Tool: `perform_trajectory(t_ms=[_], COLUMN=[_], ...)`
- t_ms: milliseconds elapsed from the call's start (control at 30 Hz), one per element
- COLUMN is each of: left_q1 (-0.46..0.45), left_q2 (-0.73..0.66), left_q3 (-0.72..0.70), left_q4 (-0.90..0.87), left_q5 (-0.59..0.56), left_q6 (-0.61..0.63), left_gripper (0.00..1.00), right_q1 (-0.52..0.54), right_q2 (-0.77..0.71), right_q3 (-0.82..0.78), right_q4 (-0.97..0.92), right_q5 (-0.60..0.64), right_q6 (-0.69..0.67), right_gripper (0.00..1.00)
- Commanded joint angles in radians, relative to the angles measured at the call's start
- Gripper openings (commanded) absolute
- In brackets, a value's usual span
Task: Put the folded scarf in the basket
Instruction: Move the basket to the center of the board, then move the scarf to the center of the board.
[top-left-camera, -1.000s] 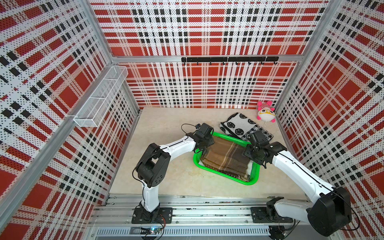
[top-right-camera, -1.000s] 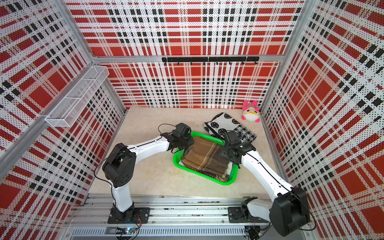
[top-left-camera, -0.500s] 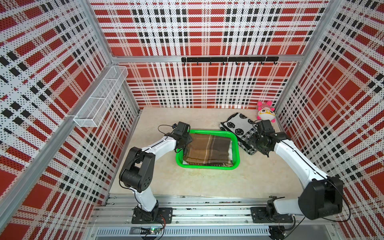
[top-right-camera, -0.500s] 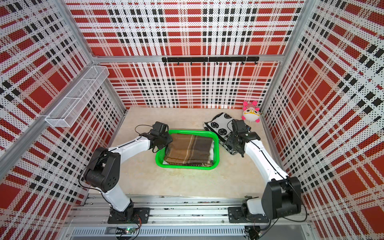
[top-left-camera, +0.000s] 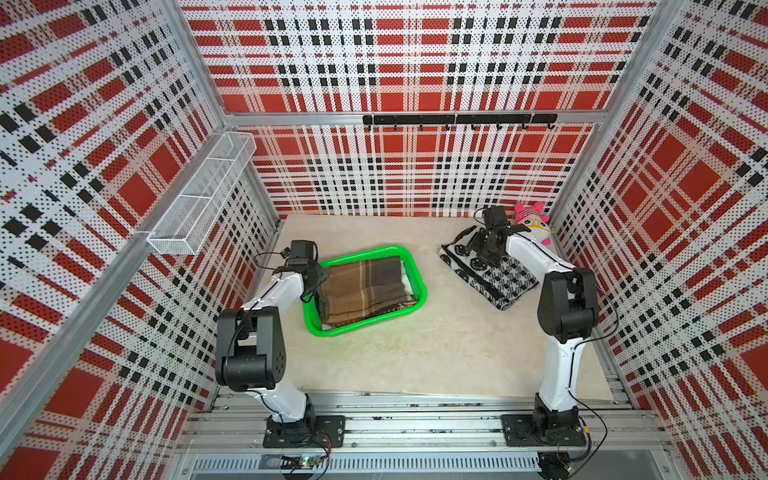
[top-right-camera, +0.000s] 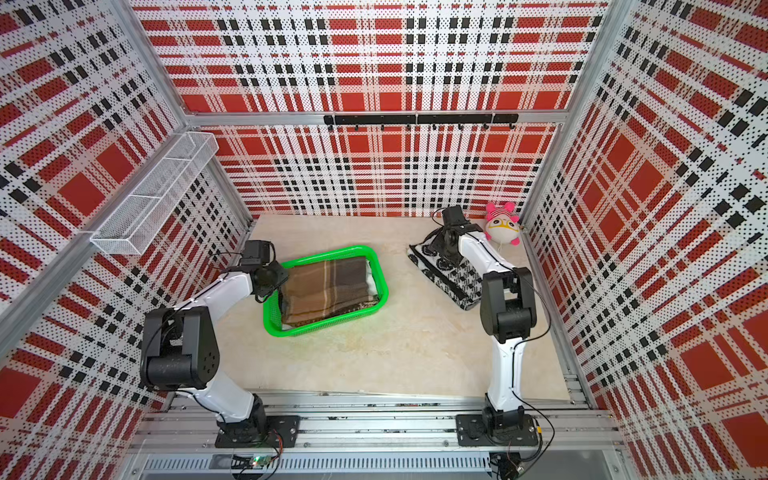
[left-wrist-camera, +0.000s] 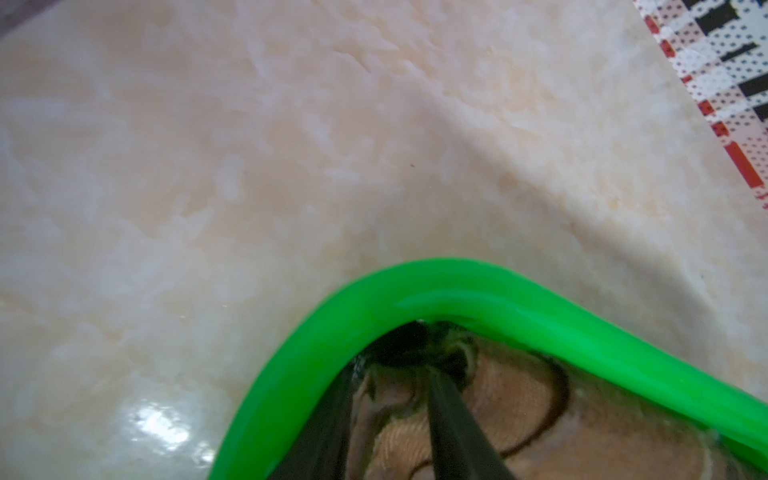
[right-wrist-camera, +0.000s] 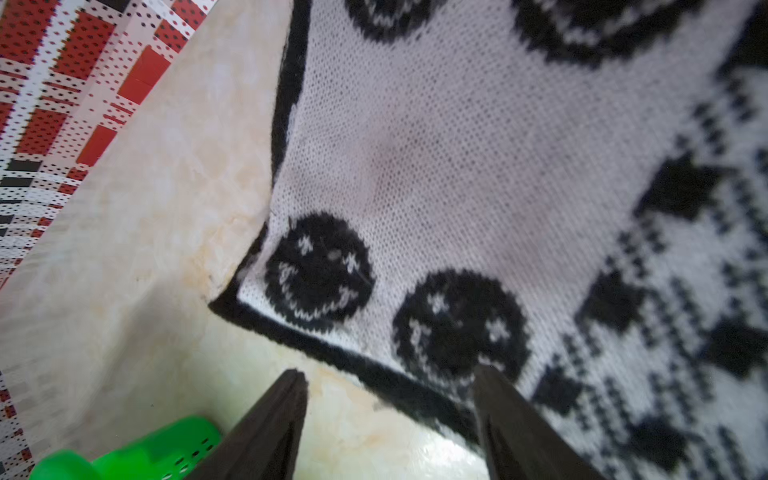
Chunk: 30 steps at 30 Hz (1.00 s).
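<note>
Red-plaid perforated walls (top-left-camera: 415, 62) box in a pale marbled table (top-left-camera: 415, 357). Near its centre, toward 9 o'clock, the green basket (top-left-camera: 353, 326) already holds the folded brown scarf (top-left-camera: 361, 286), but another folded scarf still lies outside, so the placing is not done. The left claw (left-wrist-camera: 392, 370), at the basket's 10 o'clock corner, is part open just inside the rim. The right claw (right-wrist-camera: 386, 374) gapes empty over a black-and-white knit scarf (top-left-camera: 494, 278) at 2 o'clock, well apart from the basket.

Place: robot lab test cell.
Walls: plaid-printed perforated panels (top-left-camera: 415, 62) on aluminium posts, filling the top and sides of both top views.
Base: left arm (top-left-camera: 266, 316) and right arm (top-left-camera: 561, 316) bolted to an aluminium rail (top-left-camera: 415, 428) along the bottom edge.
Fittings: wire mesh shelf (top-left-camera: 199, 199) at upper left; black hook rail (top-left-camera: 457, 119) at upper centre.
</note>
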Motion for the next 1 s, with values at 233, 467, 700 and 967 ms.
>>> perform_trajectory(t_ms=[233, 467, 700, 967], left_q1=[-0.003, -0.366, -0.630, -0.812], left_q2=[-0.105, -0.061, 0.070, 0.206], left_q3=[0.113, 0.273, 0.427, 0.491], left_q4=[-0.071, -0.097, -0.087, -0.066], left_q5=[-0.039, -0.030, 0.007, 0.028], left_q6=[0.017, -0.093, -0.157, -0.192], left_gripper=[0.43, 0.43, 0.43, 0.57], right_q1=[0.078, 0.143, 0.262, 0.342], right_q2=[0.218, -0.010, -0.225, -0.466], right_q3=[0.151, -0.256, -0.551, -0.756], right_q4=[-0.189, -0.033, 0.015, 0.016], right_q5=[-0.120, -0.123, -0.085, -0.062], right_q6=[-0.117, -0.062, -0.049, -0.037], right_gripper=[0.68, 0.68, 0.68, 0.71])
